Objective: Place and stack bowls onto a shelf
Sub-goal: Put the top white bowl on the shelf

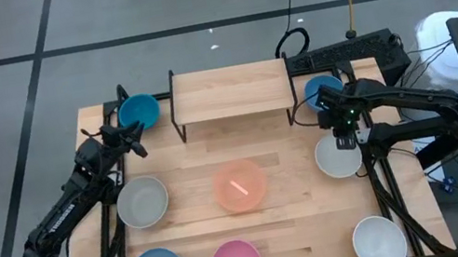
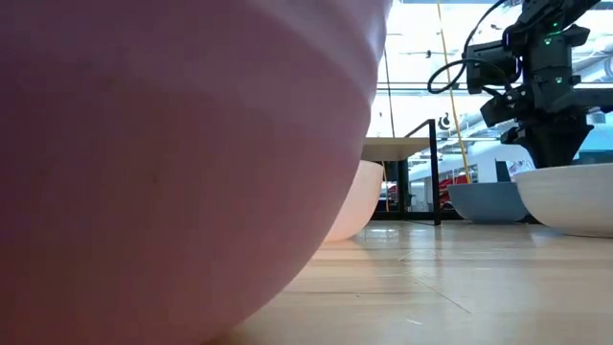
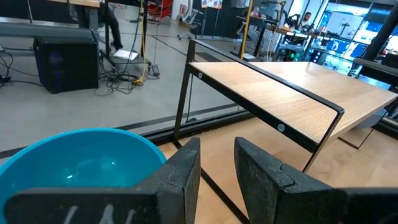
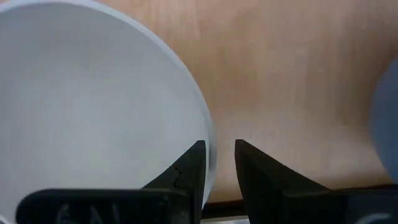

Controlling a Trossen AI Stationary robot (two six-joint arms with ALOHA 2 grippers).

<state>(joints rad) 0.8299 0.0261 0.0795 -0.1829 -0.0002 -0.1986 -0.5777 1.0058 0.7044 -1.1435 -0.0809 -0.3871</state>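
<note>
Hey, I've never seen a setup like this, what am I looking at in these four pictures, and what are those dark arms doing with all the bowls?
It is a robot with two dark arms working at a wooden table. One picture looks straight down from above, one looks across at tabletop height, where a pink bowl fills most of the frame, and two come from cameras on the arms' wrists.

On the table stands a small empty shelf with eight bowls spread around it.

The left gripper sits beside a teal bowl near the shelf's left end. Its fingers stand slightly apart, apparently holding nothing.

The right gripper is at the rim of a white bowl. Its fingers appear to straddle that rim, but whether they grip it is not clear.
</note>
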